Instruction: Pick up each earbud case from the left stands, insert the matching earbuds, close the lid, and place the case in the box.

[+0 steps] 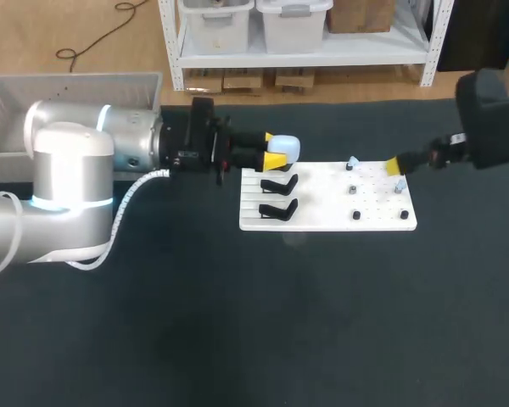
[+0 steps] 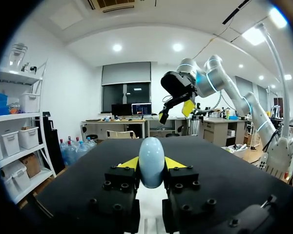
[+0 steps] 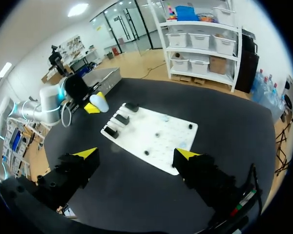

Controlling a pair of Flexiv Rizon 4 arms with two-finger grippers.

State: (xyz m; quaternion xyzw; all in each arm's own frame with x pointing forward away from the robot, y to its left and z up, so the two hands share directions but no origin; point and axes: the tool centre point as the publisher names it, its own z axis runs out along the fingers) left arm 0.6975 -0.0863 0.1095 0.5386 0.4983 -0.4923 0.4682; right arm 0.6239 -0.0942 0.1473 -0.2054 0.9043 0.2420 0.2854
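My left gripper is shut on a pale blue, egg-shaped earbud case, held just above the back left corner of the white board. In the left wrist view the case stands upright between the yellow fingertips. Black stands line the board's left side, with nothing on the ones in view. Small pale earbuds sit on pegs at the right side. My right gripper hangs open over the board's back right corner; its wrist view shows the board far below its fingers.
A grey box stands at the table's back left, behind my left arm. Small black pegs dot the board's right half. Dark table surrounds the board.
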